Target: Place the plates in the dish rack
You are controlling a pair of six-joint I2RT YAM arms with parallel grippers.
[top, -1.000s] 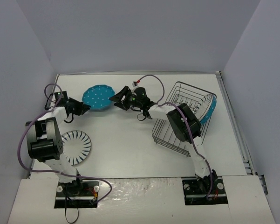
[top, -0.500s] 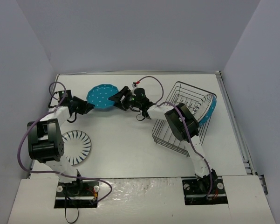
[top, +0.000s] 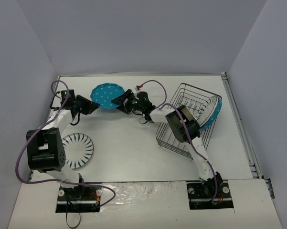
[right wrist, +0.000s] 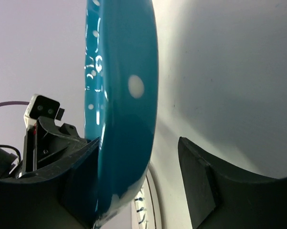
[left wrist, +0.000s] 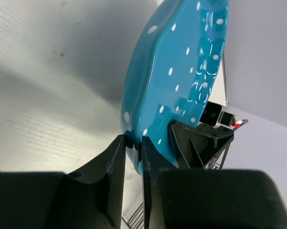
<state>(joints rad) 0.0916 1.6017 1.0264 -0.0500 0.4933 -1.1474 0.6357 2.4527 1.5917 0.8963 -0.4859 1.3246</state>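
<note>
Teal dotted plate (top: 106, 95) lifted off the tabletop (top: 129, 152), at 11 o'clock. Left gripper (top: 92, 106) pinches its 8 o'clock rim. Right gripper (top: 120, 100) half-open, straddling the 4 o'clock rim. Dish rack (top: 168, 141) at 3 o'clock.

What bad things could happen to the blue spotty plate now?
The left gripper pinches the blue plate only by its rim, so it might slip and drop onto the table. The right gripper stands open around the opposite edge; if the left lets go before it closes, the plate falls.
</note>
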